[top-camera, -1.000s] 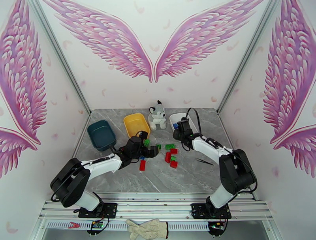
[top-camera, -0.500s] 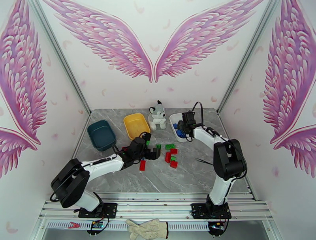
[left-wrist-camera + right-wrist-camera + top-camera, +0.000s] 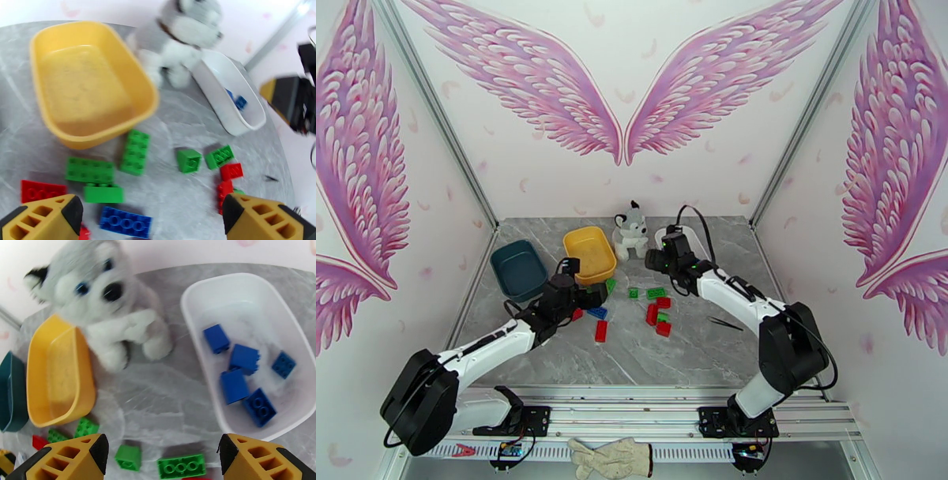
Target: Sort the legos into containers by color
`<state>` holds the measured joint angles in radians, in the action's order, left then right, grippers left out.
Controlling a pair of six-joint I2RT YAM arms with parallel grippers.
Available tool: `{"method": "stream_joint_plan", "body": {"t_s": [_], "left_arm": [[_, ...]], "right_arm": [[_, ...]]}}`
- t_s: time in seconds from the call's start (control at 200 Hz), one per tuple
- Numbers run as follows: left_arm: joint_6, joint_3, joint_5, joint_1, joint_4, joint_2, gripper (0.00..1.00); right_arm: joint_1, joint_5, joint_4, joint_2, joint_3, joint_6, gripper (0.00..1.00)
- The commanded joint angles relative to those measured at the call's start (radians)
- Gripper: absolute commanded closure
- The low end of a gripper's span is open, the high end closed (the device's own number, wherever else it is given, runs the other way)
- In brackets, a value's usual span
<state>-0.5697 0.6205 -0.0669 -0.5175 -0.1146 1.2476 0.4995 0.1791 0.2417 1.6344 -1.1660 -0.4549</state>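
My left gripper [image 3: 154, 221] is open and hovers low over loose legos in front of the yellow tub [image 3: 91, 87]: green bricks [image 3: 135, 152], a blue brick [image 3: 125, 222] and a red one [image 3: 42, 191]. From above, it [image 3: 594, 296] sits beside the yellow tub [image 3: 588, 253]. My right gripper [image 3: 162, 457] is open and empty, just left of the white tub [image 3: 197, 299], which holds several blue bricks [image 3: 234, 386]. More green [image 3: 656, 292] and red legos [image 3: 652, 314] lie mid-table. The dark teal tub [image 3: 519, 268] stands at the left.
A plush husky [image 3: 632, 229] sits between the yellow and white tubs. Black tweezers [image 3: 725, 323] lie on the table under the right arm. A glove [image 3: 612, 458] rests on the rail in front of the arm bases.
The right gripper swung over the white tub, opened, then drew back left toward mid-table. The left arm pulled back and left, toward the yellow tub's front.
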Motion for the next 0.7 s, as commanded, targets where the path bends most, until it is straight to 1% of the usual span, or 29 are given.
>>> {"method": "stream_joint_plan", "body": {"t_s": [0.0,0.14,0.28,0.455,0.575,0.695], "left_arm": [[-0.067,-0.047,0.032,0.061,-0.024,-0.064,0.01],[-0.093,-0.074,0.053,0.119,-0.026,-0.105,0.01],[-0.128,-0.106,0.078,0.178,-0.041,-0.124,0.01],[-0.186,-0.146,0.148,0.265,-0.085,-0.117,0.01],[-0.214,-0.159,0.185,0.3,-0.109,-0.102,0.01],[-0.226,-0.165,0.202,0.313,-0.122,-0.093,0.01]], "right_arm": [[0.055,-0.012,-0.024,0.01,0.04,0.04,0.2],[0.144,-0.073,-0.037,0.067,0.027,0.097,0.21],[0.246,-0.088,-0.015,0.162,-0.027,0.173,0.21],[0.348,-0.112,-0.004,0.267,-0.087,0.246,0.21],[0.387,-0.119,0.011,0.325,-0.133,0.266,0.2],[0.396,-0.121,0.03,0.377,-0.181,0.266,0.23]]}}
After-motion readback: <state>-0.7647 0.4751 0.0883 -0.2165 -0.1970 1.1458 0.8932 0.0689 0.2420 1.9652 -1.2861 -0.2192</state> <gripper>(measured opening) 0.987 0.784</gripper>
